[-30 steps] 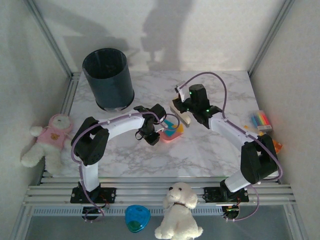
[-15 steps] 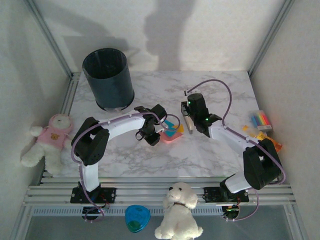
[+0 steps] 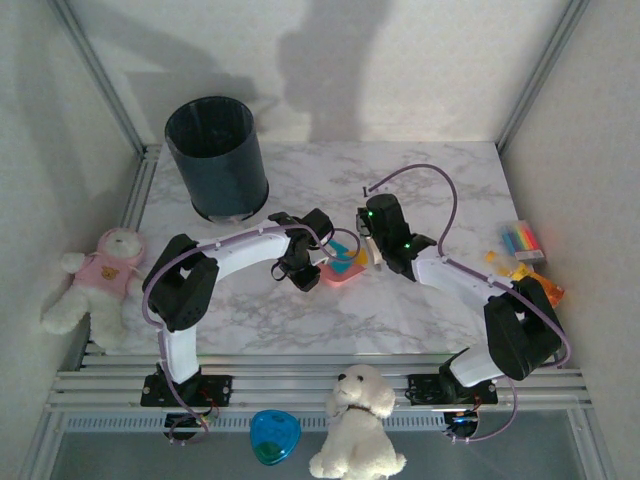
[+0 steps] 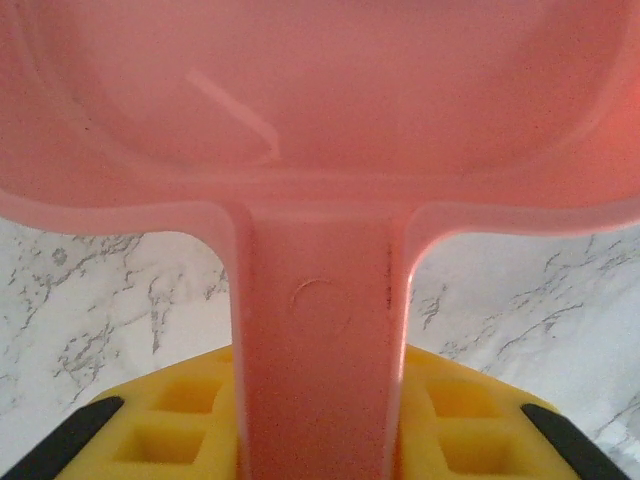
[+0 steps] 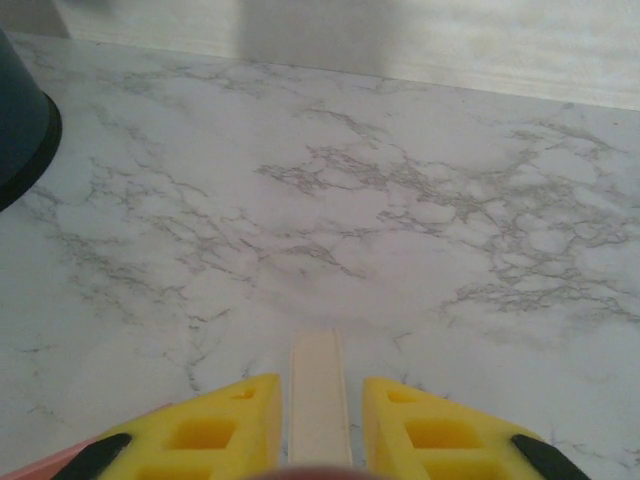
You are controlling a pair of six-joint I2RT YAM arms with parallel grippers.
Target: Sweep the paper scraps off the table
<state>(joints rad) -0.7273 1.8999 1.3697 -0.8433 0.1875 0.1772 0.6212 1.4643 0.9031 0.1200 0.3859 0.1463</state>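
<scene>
The pink dustpan (image 3: 343, 266) lies on the marble table (image 3: 420, 185) near its middle, and teal and yellow paper scraps (image 3: 346, 261) lie inside it. My left gripper (image 3: 310, 270) is shut on the dustpan's handle (image 4: 318, 330), which runs up between the yellow fingers (image 4: 170, 415) to the pan. My right gripper (image 3: 373, 240) sits just right of the pan, shut on a cream brush handle (image 5: 318, 390) that points at the bare table (image 5: 330, 200). No loose scraps show on the marble in the right wrist view.
A dark round bin (image 3: 217, 157) stands at the back left; its edge (image 5: 18, 130) shows in the right wrist view. A striped multicoloured block (image 3: 522, 240) and an orange toy (image 3: 540, 288) lie at the right edge. Plush toys (image 3: 98, 278) (image 3: 356, 420) sit off the table.
My right gripper has moved slightly right and nearer with the brush, still at the dustpan's right side. The left arm and the dustpan have stayed put.
</scene>
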